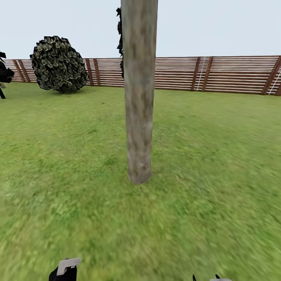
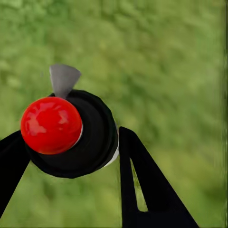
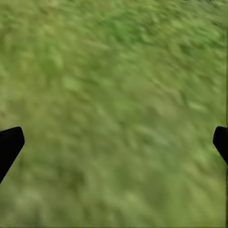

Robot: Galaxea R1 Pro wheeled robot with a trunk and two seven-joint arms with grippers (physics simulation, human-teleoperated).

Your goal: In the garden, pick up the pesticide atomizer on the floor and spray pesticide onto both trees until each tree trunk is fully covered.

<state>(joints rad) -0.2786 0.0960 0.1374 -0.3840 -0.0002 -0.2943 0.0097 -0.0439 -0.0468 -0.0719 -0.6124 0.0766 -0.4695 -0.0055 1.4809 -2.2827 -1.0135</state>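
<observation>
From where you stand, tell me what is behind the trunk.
Behind the trunk run the grass and the slatted fence. Dark foliage peeks out at the trunk's left edge; the trunk covers the rest of it and a strip of fence.

Blurry green lawn [image 1: 218,164] spreads around me and runs far back to a brown slatted fence [image 1: 234,74] — pale, overcast sky [image 1: 218,27] above it. A round dark shrub [image 1: 58,64] sits far left, just before the fence.
</observation>
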